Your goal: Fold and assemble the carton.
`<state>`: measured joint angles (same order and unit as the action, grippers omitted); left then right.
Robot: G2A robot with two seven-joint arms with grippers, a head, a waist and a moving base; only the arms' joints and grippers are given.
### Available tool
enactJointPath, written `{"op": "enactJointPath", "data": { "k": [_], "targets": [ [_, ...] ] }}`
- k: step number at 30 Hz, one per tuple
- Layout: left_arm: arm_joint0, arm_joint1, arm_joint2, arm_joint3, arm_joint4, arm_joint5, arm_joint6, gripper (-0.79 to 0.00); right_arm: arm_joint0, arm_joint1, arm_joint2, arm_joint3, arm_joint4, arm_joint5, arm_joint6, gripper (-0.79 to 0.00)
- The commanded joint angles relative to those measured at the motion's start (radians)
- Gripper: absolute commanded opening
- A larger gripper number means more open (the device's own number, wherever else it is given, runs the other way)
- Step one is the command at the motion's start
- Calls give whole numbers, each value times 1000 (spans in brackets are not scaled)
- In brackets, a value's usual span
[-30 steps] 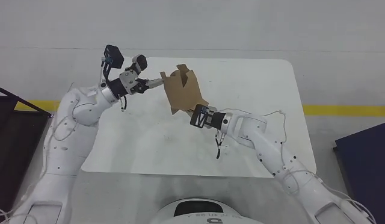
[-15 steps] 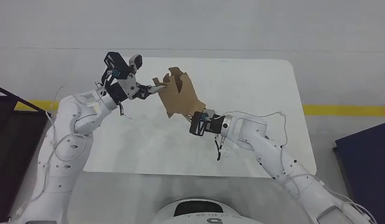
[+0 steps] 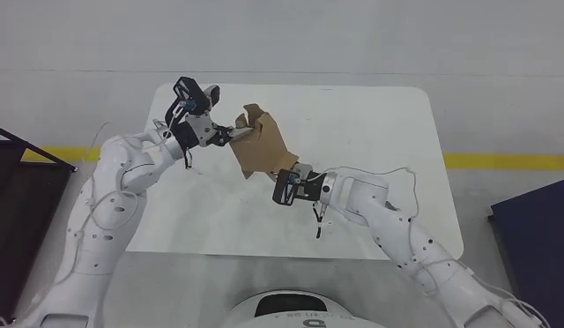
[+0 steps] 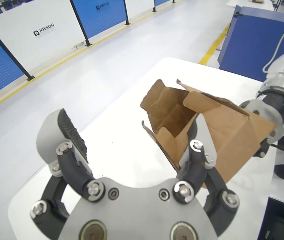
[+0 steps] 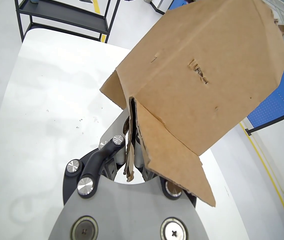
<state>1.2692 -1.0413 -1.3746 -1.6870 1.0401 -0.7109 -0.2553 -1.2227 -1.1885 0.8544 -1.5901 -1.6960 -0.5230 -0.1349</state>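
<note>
Top view: brown carton (image 3: 263, 141) partly formed, over the white table (image 3: 379, 152), toward 10 o'clock from the table's middle. Left gripper (image 3: 236, 134) at the carton's 9 o'clock, touching its open end. Right gripper (image 3: 286, 185) at the carton's 5 o'clock, on its lower edge. Jaw state not readable from up here for either one.

Left wrist view: left gripper (image 4: 130, 118) jaws spread wide, clamping nothing. One ribbed pad (image 4: 69, 131) stands in free air over the table (image 4: 122, 93). The other finger (image 4: 199, 136) sits at the rim of the carton (image 4: 231, 136), partly hidden behind a flap. Carton mouth faces this camera: inner flaps loose, none closed, edges ragged. Right gripper (image 4: 264, 138) at the far corner of the carton.

Right wrist view: right gripper (image 5: 132, 148) jaws narrow, pinched on a doubled edge of cardboard at the carton (image 5: 194, 76) corner. One flap hangs loose across the near side of the gripper. Carton body tilts up and away from the gripper, above the table (image 5: 44, 88). Small tear on the outer panel.
</note>
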Motion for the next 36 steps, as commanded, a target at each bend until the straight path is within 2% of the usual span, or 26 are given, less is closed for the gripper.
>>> {"op": "enactJointPath", "data": {
  "k": [1, 14, 29, 36],
  "targets": [
    [-2, 1, 6, 0, -6, -8, -15, 0, -3, 0, 1, -1, 0, 2, 0, -785],
    [4, 8, 5, -24, -38, -36, -57, 0, -13, -3, 8, 15, 25, 19, -9, -785],
    [28, 16, 17, -65, -98, -71, -110, 0, 2, -10, 32, 120, 151, -16, -119, -785],
    [35, 18, -16, -71, -183, -57, -49, 0, 20, -12, 21, 139, 133, -41, -147, -785]
  ]
}}
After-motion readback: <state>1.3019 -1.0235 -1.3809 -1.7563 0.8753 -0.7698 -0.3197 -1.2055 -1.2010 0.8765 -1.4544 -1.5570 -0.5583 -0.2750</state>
